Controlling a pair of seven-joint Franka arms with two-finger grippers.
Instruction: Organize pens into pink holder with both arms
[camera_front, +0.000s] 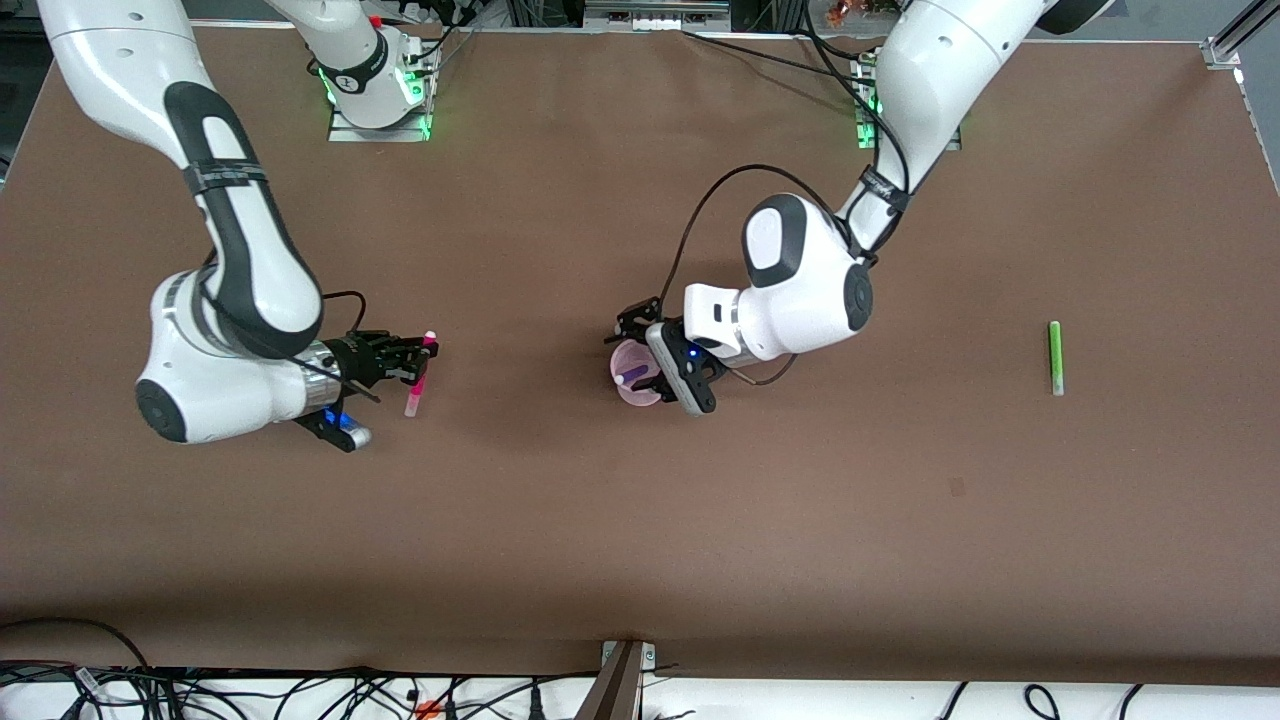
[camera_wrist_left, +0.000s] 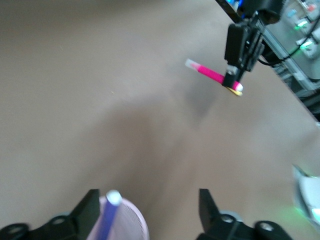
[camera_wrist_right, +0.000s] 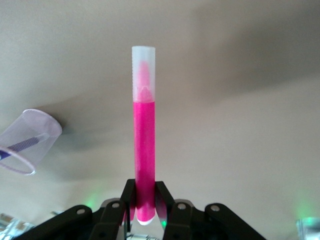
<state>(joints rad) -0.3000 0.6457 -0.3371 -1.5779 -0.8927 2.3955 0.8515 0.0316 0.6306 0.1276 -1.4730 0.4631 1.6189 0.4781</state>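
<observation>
1. The pink holder (camera_front: 634, 375) stands upright on the brown bench (camera_front: 560, 520), about midway between the two arms' ends. It is translucent and shows again in the right wrist view (camera_wrist_right: 27, 142) and, partly cut off, in the left wrist view (camera_wrist_left: 131, 220).
2. A purple pen (camera_front: 633, 376) leans inside the holder, its pale tip up (clearest in the left wrist view (camera_wrist_left: 109, 212)).
3. The left gripper (camera_front: 660, 360) hangs well above the holder. Its fingers (camera_wrist_left: 89, 210) are spread wide, and they grip nothing.
4. The magenta pen (camera_front: 417, 380) is held in the air over the bench toward the right arm's end, well apart from the holder, with its clear cap pointing away from the gripper (camera_wrist_right: 143, 75).
5. The right gripper (camera_front: 420, 358) has its fingers (camera_wrist_right: 126, 197) closed tight on the lower end of that pen.
6. In the left wrist view a yellow sliver (camera_wrist_left: 232, 90) shows just beside the gripped end; what it is cannot be told.
7. A green pen (camera_front: 1054, 357) lies flat on the bench toward the left arm's end, far from the holder and from both grippers.
</observation>
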